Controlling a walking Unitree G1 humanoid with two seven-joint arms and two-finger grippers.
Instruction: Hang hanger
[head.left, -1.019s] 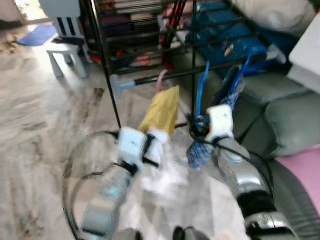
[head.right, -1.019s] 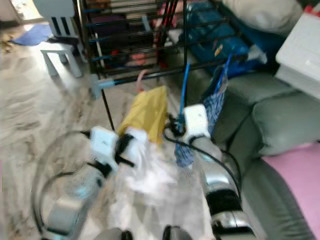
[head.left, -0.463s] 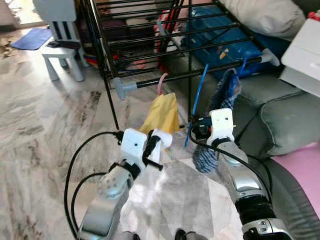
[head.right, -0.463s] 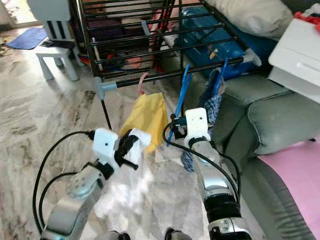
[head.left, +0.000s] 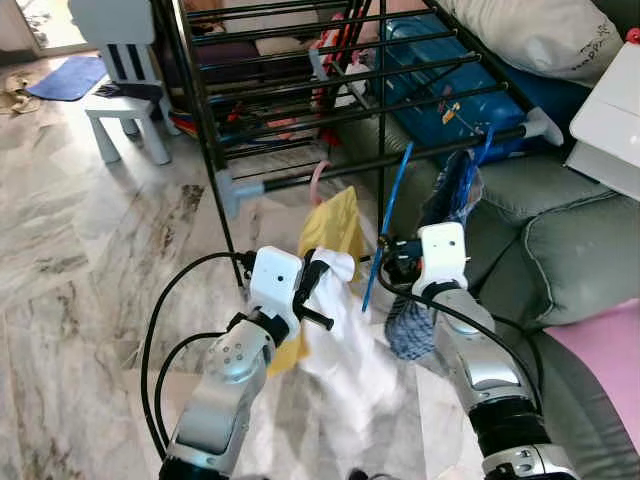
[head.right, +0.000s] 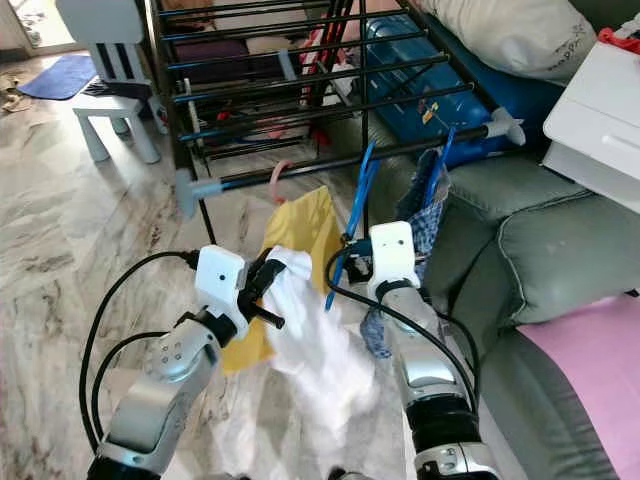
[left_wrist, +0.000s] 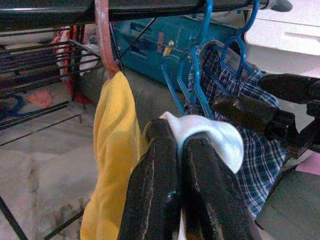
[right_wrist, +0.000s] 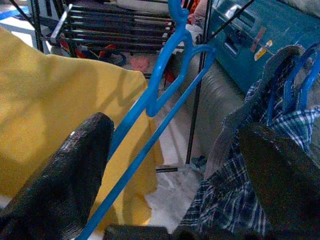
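While the left claw stays clamped on a white garment that now hangs lower than half a second ago, the right claw, fingers spread, frames the blue hanger hooked on the black drying rack beside a yellow cloth.

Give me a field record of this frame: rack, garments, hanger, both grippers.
rack: black drying rack, front rail carries the hangers
yellow garment: yellow garment on pink hanger, hung on rail
plaid garment: plaid garment on blue hangers, hung on rail
free hanger: empty blue hanger, hook at rail
left gripper: left gripper, jaws shut on white cloth
right gripper: right gripper, jaws open around the blue hanger
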